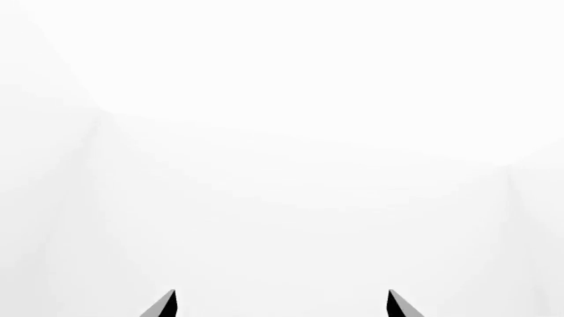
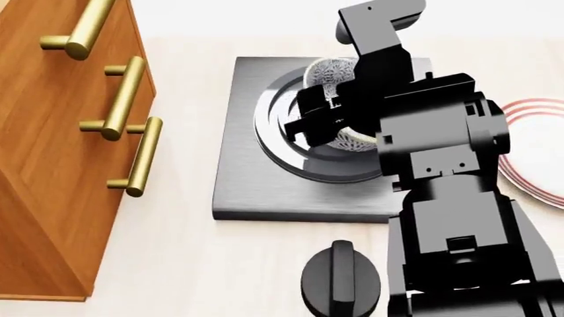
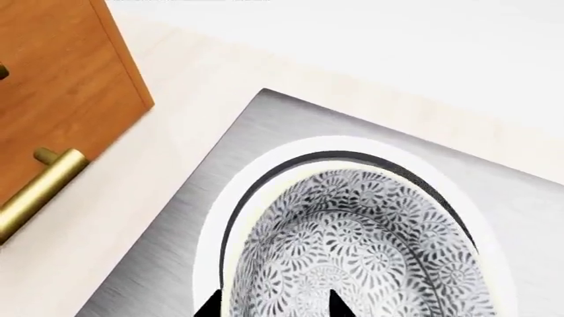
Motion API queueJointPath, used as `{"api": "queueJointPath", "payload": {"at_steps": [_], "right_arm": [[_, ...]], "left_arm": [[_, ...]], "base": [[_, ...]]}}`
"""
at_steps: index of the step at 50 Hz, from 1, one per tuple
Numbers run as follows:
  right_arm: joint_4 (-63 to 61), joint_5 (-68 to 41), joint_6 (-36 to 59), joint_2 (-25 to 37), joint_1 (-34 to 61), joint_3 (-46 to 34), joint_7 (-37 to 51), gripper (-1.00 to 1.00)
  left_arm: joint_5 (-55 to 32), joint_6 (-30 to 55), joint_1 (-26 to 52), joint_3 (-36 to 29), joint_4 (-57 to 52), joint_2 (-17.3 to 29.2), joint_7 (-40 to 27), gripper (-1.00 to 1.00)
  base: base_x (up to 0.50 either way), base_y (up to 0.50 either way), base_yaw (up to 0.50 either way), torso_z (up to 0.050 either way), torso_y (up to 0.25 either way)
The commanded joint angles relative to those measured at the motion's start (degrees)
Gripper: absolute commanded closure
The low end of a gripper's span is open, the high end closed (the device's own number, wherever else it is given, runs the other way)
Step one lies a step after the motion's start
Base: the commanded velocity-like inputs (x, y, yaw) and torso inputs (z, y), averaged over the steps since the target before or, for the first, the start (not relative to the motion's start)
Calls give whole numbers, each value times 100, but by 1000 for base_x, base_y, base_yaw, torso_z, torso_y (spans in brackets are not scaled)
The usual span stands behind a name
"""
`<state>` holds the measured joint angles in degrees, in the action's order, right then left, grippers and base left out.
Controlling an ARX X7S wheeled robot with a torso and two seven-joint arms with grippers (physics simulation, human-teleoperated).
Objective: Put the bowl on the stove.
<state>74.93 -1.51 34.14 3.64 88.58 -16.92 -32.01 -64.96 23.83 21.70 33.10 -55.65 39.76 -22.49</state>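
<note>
The bowl [image 3: 352, 257], white with a dense grey-black floral pattern, sits inside the raised burner rings of the stove [image 3: 168, 257], a flat dark grey metal slab. In the head view the bowl [image 2: 331, 72] shows in part behind my right arm, over the middle of the stove [image 2: 242, 185]. My right gripper [image 3: 275, 307] straddles the bowl's near rim, with one fingertip outside the wall and one inside, partly open. My left gripper [image 1: 281, 304] is open with nothing between its fingers, and its view shows only blank white.
A wooden cabinet [image 2: 44, 165] with brass handles stands just left of the stove. A black round knob [image 2: 339, 281] lies in front of the stove. A white plate with red rings [image 2: 539, 148] lies to the right. My right arm [image 2: 450, 198] covers the stove's right side.
</note>
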Motion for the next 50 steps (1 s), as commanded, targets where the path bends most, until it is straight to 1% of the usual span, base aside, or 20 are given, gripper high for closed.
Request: {"api": "queueJointPath", "payload": {"at_steps": [1,4,5,29,35,36,37,40,43,46,47,48,49,50], "right_arm": [[6,140,-24,-107,5,166,-76,-100],[6,140,-24,-107,5,166,-76,-100],[6,112,-134,-127,-21,642,-21,-100],[6,135,-299,-146,-7,761,-527,-100],[6,14,-954,-115,144,1157,-680,-100],[6,-13,-1158,-86,180,1267,-618,-100],[6,14,-1159,-89,179,1292,-622,-100],[5,-29,-1727,21,275,1517,-514,-100],[4,-62,-2033,99,295,1674,-406,-100],[-69,-70,-2369,217,198,1762,-129,-100],[-929,-86,-1834,255,-302,1819,60,-100],[-1788,-212,-975,290,-945,1939,114,-100],[-2648,-283,-234,311,-1567,2128,352,-100],[-3507,-365,105,317,-1831,2228,395,-100]], "left_arm": [[139,-100,-4,129,60,-101,44,-100],[131,-111,-9,134,63,-96,42,-100],[138,-111,-12,132,62,-94,42,-100],[97,-174,-49,123,84,-71,17,-100],[108,-190,-61,95,83,-85,19,-100],[110,-193,-66,89,79,-89,23,-100],[110,-196,-67,88,80,-88,23,-100],[100,-196,-55,60,59,-84,2,-100],[105,-204,-59,39,50,-93,4,-100],[57,-213,-50,34,39,-85,-22,-100],[70,-217,-55,31,43,-91,-17,-100],[50,-228,-56,31,54,-103,-22,-100],[83,-231,-66,5,51,-122,-1,-100],[91,-235,-68,-6,52,-132,0,-100]], "base": [[0,0,0,0,0],[0,0,0,0,0],[0,0,0,0,0],[0,0,0,0,0],[0,0,0,0,0],[0,0,0,0,0],[0,0,0,0,0],[0,0,0,0,0],[0,0,0,0,0],[0,0,0,0,0],[0,0,0,0,0],[0,0,0,0,0],[0,0,0,0,0],[0,0,0,0,0]]}}
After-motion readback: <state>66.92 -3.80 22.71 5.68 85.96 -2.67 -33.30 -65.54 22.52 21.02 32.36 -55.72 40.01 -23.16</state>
